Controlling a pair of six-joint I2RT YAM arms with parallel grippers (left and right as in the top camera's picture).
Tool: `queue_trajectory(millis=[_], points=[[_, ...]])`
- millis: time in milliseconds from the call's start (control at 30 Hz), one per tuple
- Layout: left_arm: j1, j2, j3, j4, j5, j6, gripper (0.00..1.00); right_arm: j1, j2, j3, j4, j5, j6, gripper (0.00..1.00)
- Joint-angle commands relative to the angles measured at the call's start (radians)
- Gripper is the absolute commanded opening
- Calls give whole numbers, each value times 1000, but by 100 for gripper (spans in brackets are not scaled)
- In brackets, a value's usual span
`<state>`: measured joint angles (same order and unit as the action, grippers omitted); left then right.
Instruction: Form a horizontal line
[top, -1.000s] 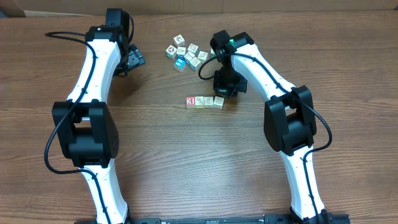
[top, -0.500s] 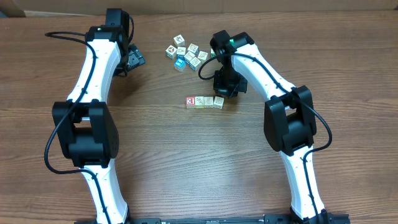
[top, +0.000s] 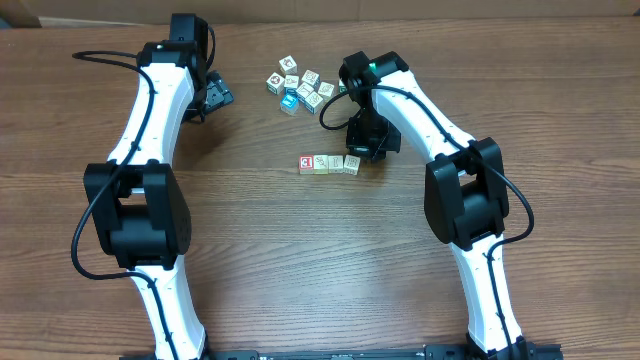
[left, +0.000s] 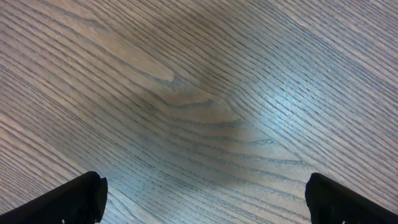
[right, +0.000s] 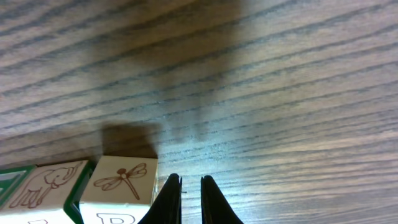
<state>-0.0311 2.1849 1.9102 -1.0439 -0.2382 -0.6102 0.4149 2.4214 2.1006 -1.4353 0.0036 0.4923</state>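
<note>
Wooden surface (top: 260, 230) carries the row of four cubes (top: 329, 163) at the overhead frame's centre, its long axis running left to right. The right claw (right: 190, 200), pressed together and empty, sits just beside the row's right end, the nearer one. The left claw (left: 205, 202), spread wide, hangs well apart at upper left.

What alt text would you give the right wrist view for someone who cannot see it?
The right hand, shut and empty, sits at the bottom edge of the picture, just right of a cream dragonfly cube. An elephant cube adjoins that one on the picture's left, and both rest on a wood-grain table.
</note>
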Motion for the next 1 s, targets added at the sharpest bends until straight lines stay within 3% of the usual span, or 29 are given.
queue_trajectory(millis=[0,967], points=[[-3,18,23,2,3,5,100,5,-14,-7,1,-18,5,8],[-3,18,23,2,3,5,100,5,-14,-7,55,-56,-17,8]])
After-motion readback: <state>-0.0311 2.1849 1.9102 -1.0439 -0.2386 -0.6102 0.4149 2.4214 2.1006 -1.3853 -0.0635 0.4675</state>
